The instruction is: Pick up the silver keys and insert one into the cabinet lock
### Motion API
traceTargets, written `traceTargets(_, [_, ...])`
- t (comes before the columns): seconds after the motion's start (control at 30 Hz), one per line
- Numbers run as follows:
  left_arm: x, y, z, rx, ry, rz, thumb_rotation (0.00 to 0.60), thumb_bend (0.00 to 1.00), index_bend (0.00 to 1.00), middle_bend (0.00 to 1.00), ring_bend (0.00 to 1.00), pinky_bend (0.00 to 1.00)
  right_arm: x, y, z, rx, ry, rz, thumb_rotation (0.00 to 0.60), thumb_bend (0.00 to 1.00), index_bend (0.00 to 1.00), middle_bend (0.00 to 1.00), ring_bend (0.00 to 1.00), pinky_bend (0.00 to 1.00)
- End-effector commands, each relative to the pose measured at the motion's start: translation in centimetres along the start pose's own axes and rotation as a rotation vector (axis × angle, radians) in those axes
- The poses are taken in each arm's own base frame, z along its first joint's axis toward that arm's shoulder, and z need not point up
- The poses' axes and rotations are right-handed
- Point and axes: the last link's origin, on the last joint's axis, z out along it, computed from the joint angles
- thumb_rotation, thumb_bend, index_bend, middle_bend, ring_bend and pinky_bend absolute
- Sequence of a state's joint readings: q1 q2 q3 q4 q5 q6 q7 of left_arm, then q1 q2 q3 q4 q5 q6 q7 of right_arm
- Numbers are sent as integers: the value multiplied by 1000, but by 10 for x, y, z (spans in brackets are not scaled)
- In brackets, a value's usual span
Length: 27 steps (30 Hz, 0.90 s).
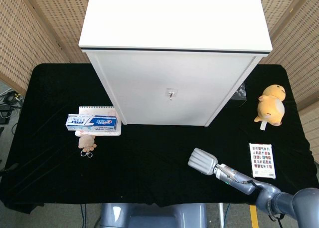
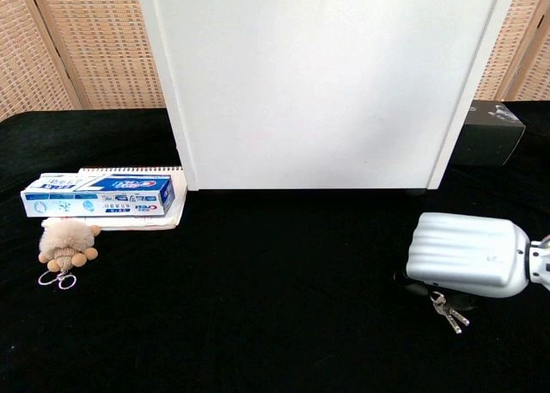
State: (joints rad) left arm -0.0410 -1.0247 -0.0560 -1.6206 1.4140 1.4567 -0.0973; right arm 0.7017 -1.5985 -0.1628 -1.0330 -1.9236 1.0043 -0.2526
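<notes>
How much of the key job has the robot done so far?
Nothing is finished. The right hand hovers low over the small silver keys lying on the black tablecloth; whether it touches them is unclear. Gripping, lifting and reaching the tall white cabinet's lock remain.

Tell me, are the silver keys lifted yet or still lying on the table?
Still lying on the table: the silver keys rest on the black cloth, partly under the right hand. Whether its fingers touch them cannot be told.
</notes>
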Motion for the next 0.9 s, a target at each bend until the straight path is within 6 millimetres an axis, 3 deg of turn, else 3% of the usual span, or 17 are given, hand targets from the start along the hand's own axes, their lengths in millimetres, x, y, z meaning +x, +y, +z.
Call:
traceTargets(0.03, [0, 0, 0, 0, -1, 1, 600, 0, 0, 0, 0, 0, -1, 0, 0, 0, 0, 1, 600, 414, 576, 795, 749, 965])
traceTargets(0.5, [0, 0, 0, 1, -1, -1, 600, 0, 0, 0, 0, 0, -2, 1, 3, -11, -5, 7, 600, 579, 621, 801, 751, 965])
traceTargets(0.9, [0, 0, 0, 0, -2, 0, 600, 0, 0, 0, 0, 0, 3, 1, 0, -12, 24, 5, 600, 589, 654, 802, 752, 965])
